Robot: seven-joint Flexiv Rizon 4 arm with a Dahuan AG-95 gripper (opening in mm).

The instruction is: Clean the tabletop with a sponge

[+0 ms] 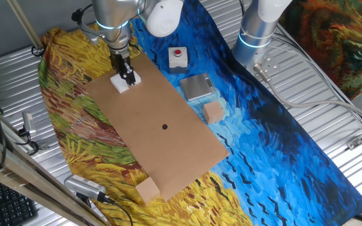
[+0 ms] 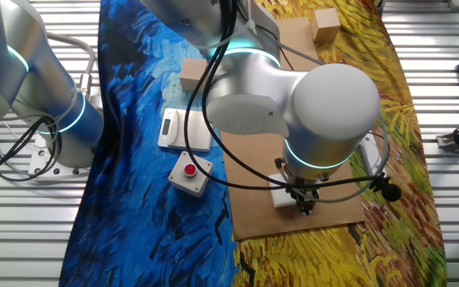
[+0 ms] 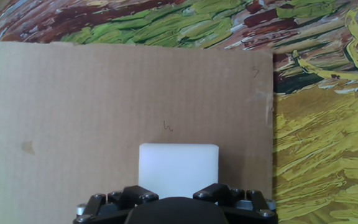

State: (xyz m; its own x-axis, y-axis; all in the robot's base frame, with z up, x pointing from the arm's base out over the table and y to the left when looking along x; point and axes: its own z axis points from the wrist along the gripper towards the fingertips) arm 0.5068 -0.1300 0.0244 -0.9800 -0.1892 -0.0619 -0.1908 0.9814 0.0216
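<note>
The sponge (image 1: 122,82) is a small white block lying on the brown cardboard tabletop (image 1: 168,144) near its far corner. My gripper (image 1: 128,78) points down at it with the black fingers on either side, shut on the sponge and pressing it to the board. In the other fixed view the sponge (image 2: 284,196) shows under the gripper (image 2: 304,199) near the board's (image 2: 253,207) near edge. In the hand view the sponge (image 3: 178,170) sits between the fingers (image 3: 140,196) on the tabletop (image 3: 73,112). A black dot (image 1: 164,126) marks the board's centre.
A white box with a red button (image 1: 178,57) and a grey scale (image 1: 197,86) lie beside the board. Tan cubes stand at the right edge (image 1: 213,112) and the near corner (image 1: 147,189). The painted cloth (image 1: 281,144) covers the table. A second arm base (image 1: 256,31) stands behind.
</note>
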